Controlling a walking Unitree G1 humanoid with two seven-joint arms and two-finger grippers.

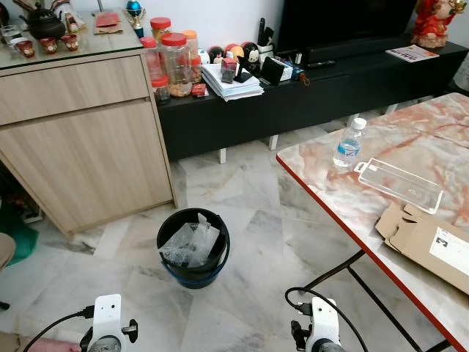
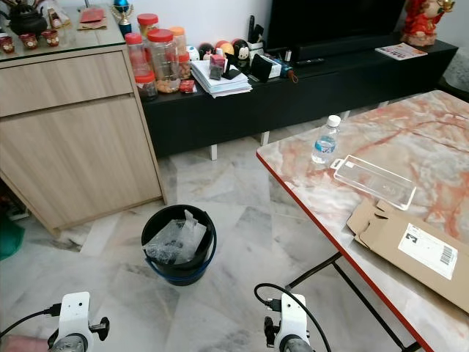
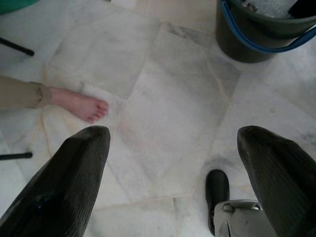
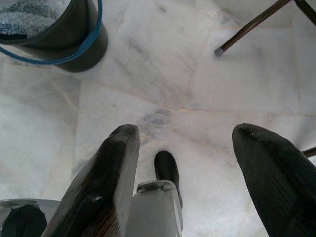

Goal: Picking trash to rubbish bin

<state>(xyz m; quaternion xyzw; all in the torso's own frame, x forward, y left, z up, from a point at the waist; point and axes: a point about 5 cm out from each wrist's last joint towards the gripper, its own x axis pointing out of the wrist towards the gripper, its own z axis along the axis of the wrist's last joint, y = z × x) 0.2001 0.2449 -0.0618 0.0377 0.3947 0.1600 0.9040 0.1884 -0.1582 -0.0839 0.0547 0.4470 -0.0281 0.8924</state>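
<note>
At the upper left of the head view a light wooden cabinet [image 1: 80, 139] is recorded, with a dark teapot [image 1: 44, 22] on its glass top. To its right, red-lidded jars [image 1: 176, 62] and a stack of papers [image 1: 231, 82] are noted on a low black TV console [image 1: 308, 99].

At lower centre, a black rubbish bin [image 1: 193, 249] with a blue handle is seen on the marble floor [image 1: 249, 213]; crumpled clear plastic [image 1: 189, 243] lies inside it.

On the right, a marble-patterned table [image 1: 322, 165] with a red edge carries a water bottle [image 1: 349, 143] standing upright near its corner, a clear plastic tray [image 1: 401, 184] just beside the bottle, and flattened cardboard [image 1: 429, 243] further toward the lower right.

In the left wrist view the left gripper [image 3: 173, 163] is seen with fingers spread wide, nothing between them, above bare floor; a person's bare foot [image 3: 81, 104] is recorded at mid left.

In the right wrist view the right gripper [image 4: 185, 163] is likewise released and empty, fingers apart over the floor, with the bin at the upper left of the frame and a table leg [image 4: 247, 27] at the upper right.
</note>
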